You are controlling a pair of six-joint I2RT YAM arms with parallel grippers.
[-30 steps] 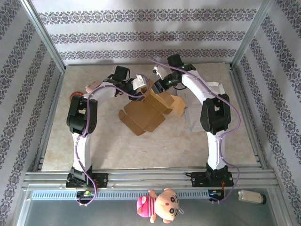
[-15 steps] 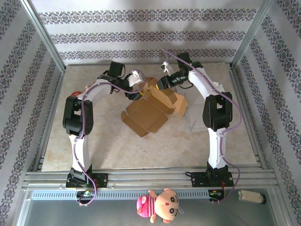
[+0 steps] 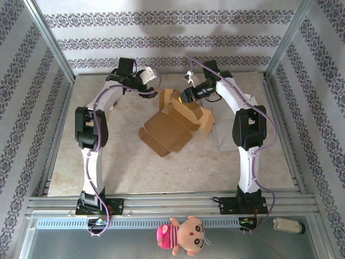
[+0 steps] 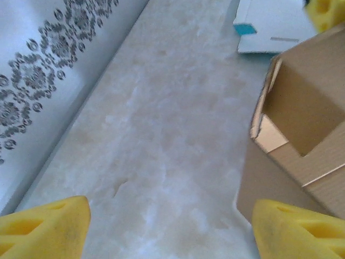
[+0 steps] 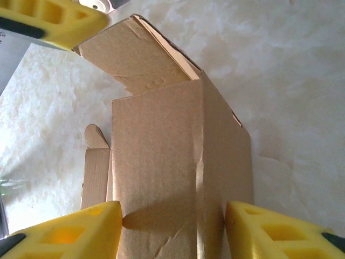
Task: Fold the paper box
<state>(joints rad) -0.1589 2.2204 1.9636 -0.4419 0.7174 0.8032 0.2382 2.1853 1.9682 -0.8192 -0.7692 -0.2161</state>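
The paper box (image 3: 186, 116) is brown cardboard, partly formed, with a flat panel (image 3: 164, 135) spread toward the front. My right gripper (image 3: 186, 96) is at the box's far end. In the right wrist view its yellow fingers (image 5: 67, 229) press both sides of the box (image 5: 172, 178), so the right gripper (image 5: 172, 232) is shut on it. My left gripper (image 3: 153, 86) hovers behind and left of the box, apart from it. In the left wrist view the left gripper (image 4: 172, 232) is open over bare table, with the box (image 4: 302, 135) to its right.
A pale flat sheet (image 3: 226, 129) lies right of the box, and a white card with a teal corner (image 4: 269, 27) lies beyond it. The metal frame and patterned walls (image 3: 54, 81) close in the table. A plush toy (image 3: 183, 234) hangs below the front rail.
My left gripper has let go of the box flap and pulled back toward the far left, jaws wider. The right gripper shifted slightly right along the box top and still grips it.
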